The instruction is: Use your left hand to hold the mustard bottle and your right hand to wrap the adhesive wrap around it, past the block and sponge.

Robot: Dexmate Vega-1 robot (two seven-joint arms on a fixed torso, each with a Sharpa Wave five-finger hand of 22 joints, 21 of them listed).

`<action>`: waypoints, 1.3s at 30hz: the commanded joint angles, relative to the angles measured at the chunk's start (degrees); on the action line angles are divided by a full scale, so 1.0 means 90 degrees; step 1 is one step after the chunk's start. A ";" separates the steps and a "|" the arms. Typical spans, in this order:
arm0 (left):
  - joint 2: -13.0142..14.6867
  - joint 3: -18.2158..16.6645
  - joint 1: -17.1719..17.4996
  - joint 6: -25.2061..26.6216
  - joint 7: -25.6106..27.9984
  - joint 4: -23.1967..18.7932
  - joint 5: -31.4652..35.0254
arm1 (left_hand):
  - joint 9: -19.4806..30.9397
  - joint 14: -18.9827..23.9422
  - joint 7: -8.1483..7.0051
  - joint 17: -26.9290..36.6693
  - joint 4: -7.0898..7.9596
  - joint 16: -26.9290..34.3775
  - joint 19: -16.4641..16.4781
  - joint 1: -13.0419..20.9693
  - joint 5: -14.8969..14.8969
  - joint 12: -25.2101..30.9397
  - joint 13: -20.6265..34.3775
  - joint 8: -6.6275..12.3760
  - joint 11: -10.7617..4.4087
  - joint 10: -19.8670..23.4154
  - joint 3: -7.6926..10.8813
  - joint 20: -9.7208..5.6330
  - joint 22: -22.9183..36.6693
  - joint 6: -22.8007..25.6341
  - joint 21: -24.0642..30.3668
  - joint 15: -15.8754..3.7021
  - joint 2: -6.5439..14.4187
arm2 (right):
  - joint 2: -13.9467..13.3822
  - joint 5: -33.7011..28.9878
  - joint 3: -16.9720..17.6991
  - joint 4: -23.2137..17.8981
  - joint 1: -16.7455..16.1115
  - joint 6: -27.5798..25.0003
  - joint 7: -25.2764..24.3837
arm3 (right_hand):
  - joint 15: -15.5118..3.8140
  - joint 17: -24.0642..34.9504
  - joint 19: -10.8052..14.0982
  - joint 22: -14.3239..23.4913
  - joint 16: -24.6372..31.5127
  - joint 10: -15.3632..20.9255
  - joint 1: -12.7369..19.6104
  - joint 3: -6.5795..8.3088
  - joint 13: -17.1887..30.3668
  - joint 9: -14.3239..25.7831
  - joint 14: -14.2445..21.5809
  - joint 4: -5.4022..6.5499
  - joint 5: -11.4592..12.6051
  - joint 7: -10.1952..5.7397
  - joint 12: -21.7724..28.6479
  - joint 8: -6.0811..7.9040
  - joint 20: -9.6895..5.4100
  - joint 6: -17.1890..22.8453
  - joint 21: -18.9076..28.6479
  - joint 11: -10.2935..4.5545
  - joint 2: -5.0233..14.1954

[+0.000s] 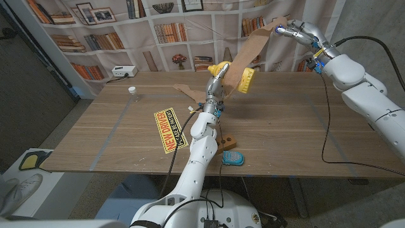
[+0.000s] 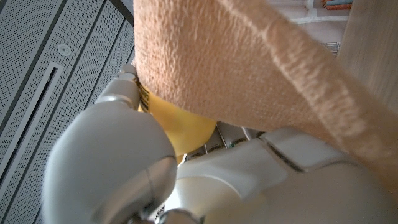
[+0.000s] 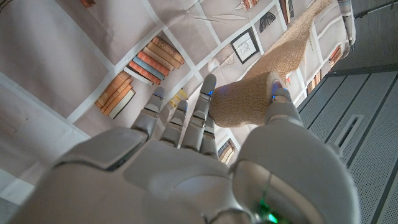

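Observation:
My left hand (image 1: 215,84) holds the yellow mustard bottle (image 1: 245,80) lifted and tilted above the table's middle. A tan adhesive wrap band (image 1: 253,50) runs from the bottle up and to the right to my right hand (image 1: 299,30), which pinches the wrap's end (image 3: 245,102) high over the back of the table, right of centre. In the left wrist view the wrap (image 2: 249,62) covers the yellow bottle (image 2: 183,127) just beyond my hand (image 2: 112,168). In the right wrist view my right hand (image 3: 186,162) grips the wrap's end between thumb and fingers. A wooden block (image 1: 226,142) and a teal sponge (image 1: 232,158) lie near the front edge.
A yellow "NEW DRIVER" sign (image 1: 169,130) lies left of my left arm. A loose tan strip (image 1: 187,92) trails on the table left of the bottle. A white cap (image 1: 132,90) and a white device (image 1: 122,72) sit at the far left. A bookshelf backdrop stands behind.

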 commanded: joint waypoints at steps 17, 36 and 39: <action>-0.0018 -0.0006 0.0180 0.0228 -0.0306 -0.0633 -0.0501 | -0.0001 0.0025 0.0010 -0.0002 -0.0014 -0.0025 0.0002 0.1482 0.0054 0.0059 0.0000 0.0073 -0.0012 0.0009 0.0056 -0.0019 0.0022 -0.0040 -0.0018 0.0003 0.1554 | 0.0029 -0.0257 -0.0342 0.0393 -0.0029 -0.0616 -0.0332 | -0.0288 0.0021 0.0053 0.0016 -0.0010 0.0082 -0.0002 0.0027 0.0015 0.0026 0.0057 0.0038 0.0020 -0.0641 -0.0035 0.0044 -0.0023 0.0699 0.0004 -0.0027 0.0071; -0.0046 -0.0100 0.0231 0.0488 -0.0478 -0.1029 -0.0967 | -0.0038 0.0023 0.0014 0.0002 -0.0018 -0.0038 -0.0001 0.1483 0.0054 0.0063 -0.0020 0.0110 -0.0021 -0.0013 0.0074 -0.0020 0.0026 -0.0046 -0.0021 0.0010 0.1555 | -0.0022 -0.0175 -0.0526 0.0192 -0.0360 -0.1048 -0.0319 | -0.0293 0.0022 0.0030 0.0015 -0.0027 0.0079 -0.0002 0.0037 0.0023 0.0026 0.0033 0.0027 0.0021 -0.0634 -0.0049 0.0027 -0.0014 0.0688 -0.0004 -0.0030 0.0078; -0.0057 -0.0129 0.0219 0.0532 -0.0501 -0.1069 -0.1045 | -0.0030 0.0026 0.0003 0.0002 -0.0017 -0.0040 0.0002 0.1481 0.0054 0.0066 -0.0024 0.0117 -0.0017 -0.0008 0.0075 -0.0015 0.0025 -0.0063 -0.0021 0.0007 0.1555 | -0.0054 -0.0165 -0.0543 0.0107 -0.0447 -0.1149 -0.0333 | -0.0292 0.0022 0.0022 0.0015 -0.0030 0.0077 -0.0003 0.0038 0.0028 0.0026 0.0031 0.0025 0.0022 -0.0637 -0.0049 0.0023 -0.0010 0.0684 -0.0006 -0.0028 0.0077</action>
